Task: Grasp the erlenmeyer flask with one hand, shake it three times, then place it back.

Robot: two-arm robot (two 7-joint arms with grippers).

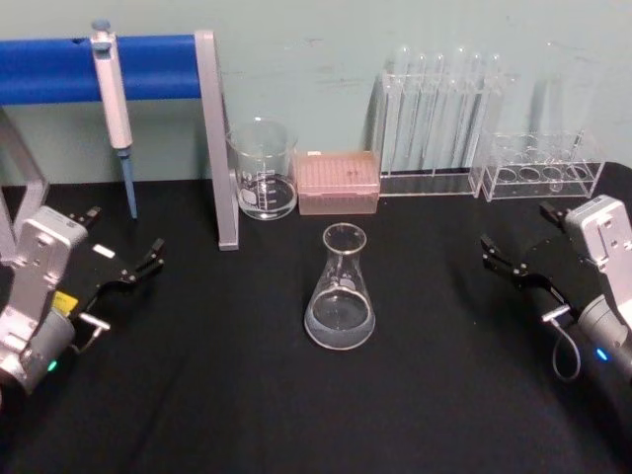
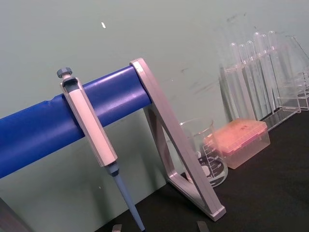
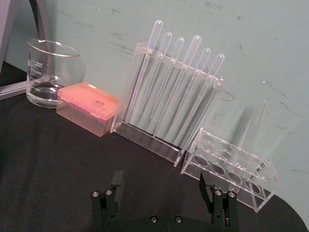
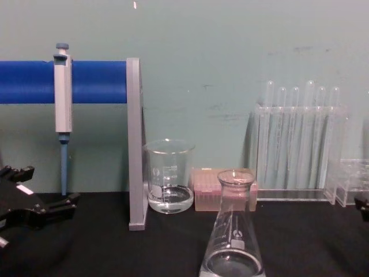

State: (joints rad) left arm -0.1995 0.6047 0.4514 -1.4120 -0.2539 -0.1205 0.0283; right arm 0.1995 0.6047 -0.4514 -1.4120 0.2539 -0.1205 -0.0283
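The task is at its first step, the reach, and nothing is gripped. At the left edge of the head view, the left tool [image 1: 133, 267] hangs spread open and empty over the desk [image 1: 197, 395]. The erlenmeyer flask [image 1: 341, 291] stands upright at centre, well apart from both tools. At the right edge, the right tool [image 1: 502, 259] gapes wide and is empty too. The next move probably calls for one tool to reach in and close on the flask's narrow neck.

Grey stand frame [image 2: 178, 145] has its foot on the black table [image 2: 270, 193]. A blue bar [image 2: 48, 130] meets the frame's top, and a white pipette [image 2: 89, 128] hangs straight down from the bar, well apart from the frame. A glass beaker [image 2: 210, 154] sits just beside the frame's leg on the side away from the bar. A pink tip box [image 2: 241, 140] is just past the beaker, and test tubes [image 2: 251, 77] stand farther past it.
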